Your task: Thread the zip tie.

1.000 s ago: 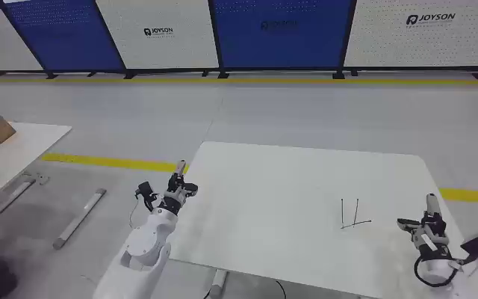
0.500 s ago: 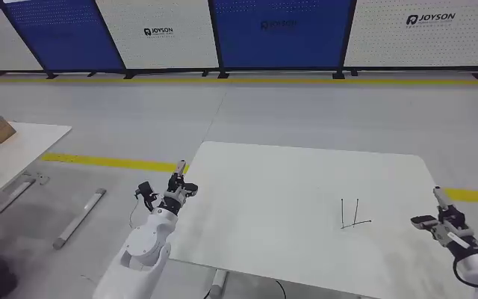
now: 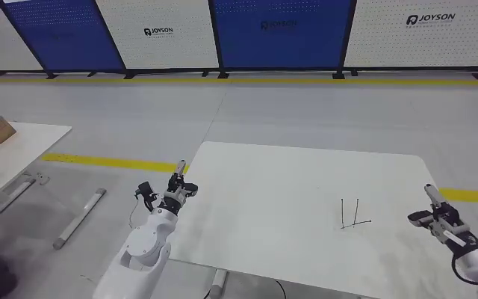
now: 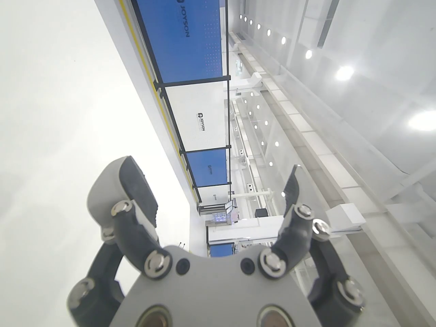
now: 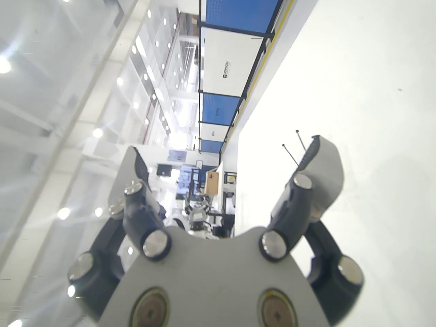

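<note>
Thin black zip ties point(image 3: 352, 214) lie crossed on the white table point(image 3: 299, 194), towards its right side; in the right wrist view two of the zip ties point(image 5: 293, 149) show partly behind one finger. My right gripper point(image 3: 431, 200) hangs at the table's right edge, a short way right of the ties, open and holding nothing point(image 5: 224, 158). My left gripper point(image 3: 180, 176) is at the table's left edge, far from the ties, open with nothing between its fingers point(image 4: 218, 182).
Blue and white partition panels point(image 3: 280, 34) stand along a yellow floor line behind the table. Part of another white table point(image 3: 22, 149) lies at the far left, with a grey bar point(image 3: 78, 218) on the floor beside it.
The right gripper swung outward past the table's right edge, then came back a little and higher. The left arm kept still. The zip ties have not moved.
</note>
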Robot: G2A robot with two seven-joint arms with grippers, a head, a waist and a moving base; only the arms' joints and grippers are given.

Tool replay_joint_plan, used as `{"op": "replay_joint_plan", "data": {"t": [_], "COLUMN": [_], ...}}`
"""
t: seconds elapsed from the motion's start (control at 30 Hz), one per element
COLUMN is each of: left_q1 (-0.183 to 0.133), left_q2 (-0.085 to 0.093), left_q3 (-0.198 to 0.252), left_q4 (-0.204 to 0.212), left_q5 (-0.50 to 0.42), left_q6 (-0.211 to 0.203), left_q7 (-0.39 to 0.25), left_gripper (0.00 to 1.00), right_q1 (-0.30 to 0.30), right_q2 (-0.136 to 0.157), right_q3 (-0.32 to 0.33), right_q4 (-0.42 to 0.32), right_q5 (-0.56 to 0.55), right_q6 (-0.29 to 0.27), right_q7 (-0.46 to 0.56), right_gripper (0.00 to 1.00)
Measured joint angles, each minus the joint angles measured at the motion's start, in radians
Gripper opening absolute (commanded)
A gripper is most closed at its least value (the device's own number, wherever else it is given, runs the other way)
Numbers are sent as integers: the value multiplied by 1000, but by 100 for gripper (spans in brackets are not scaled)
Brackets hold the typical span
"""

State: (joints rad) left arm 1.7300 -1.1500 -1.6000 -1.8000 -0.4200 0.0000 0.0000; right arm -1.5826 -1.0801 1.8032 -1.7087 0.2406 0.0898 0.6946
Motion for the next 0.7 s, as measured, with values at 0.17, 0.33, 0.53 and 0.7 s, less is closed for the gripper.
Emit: {"op": "replay_joint_plan", "data": {"t": [0.17, 0.33, 0.53, 0.7], "left_q1": [0, 0, 0, 0], "left_q2": [0, 0, 0, 0], "left_q3": [0, 0, 0, 0], "left_q4": [0, 0, 0, 0], "left_q5": [0, 0, 0, 0], "left_q6": [0, 0, 0, 0], "left_q7": [0, 0, 0, 0], "left_gripper": [100, 100, 100, 100], "right_q1": [93, 233, 331, 342], "right_q2": [27, 52, 62, 65], "right_q3": [30, 1, -59, -69], "right_q4": [78, 198, 339, 385], "right_q5": [-42, -87, -128, -150], "right_q6": [-18, 12, -5, -14], "right_q7": [264, 485, 506, 511], "right_gripper": [100, 100, 100, 100]}}
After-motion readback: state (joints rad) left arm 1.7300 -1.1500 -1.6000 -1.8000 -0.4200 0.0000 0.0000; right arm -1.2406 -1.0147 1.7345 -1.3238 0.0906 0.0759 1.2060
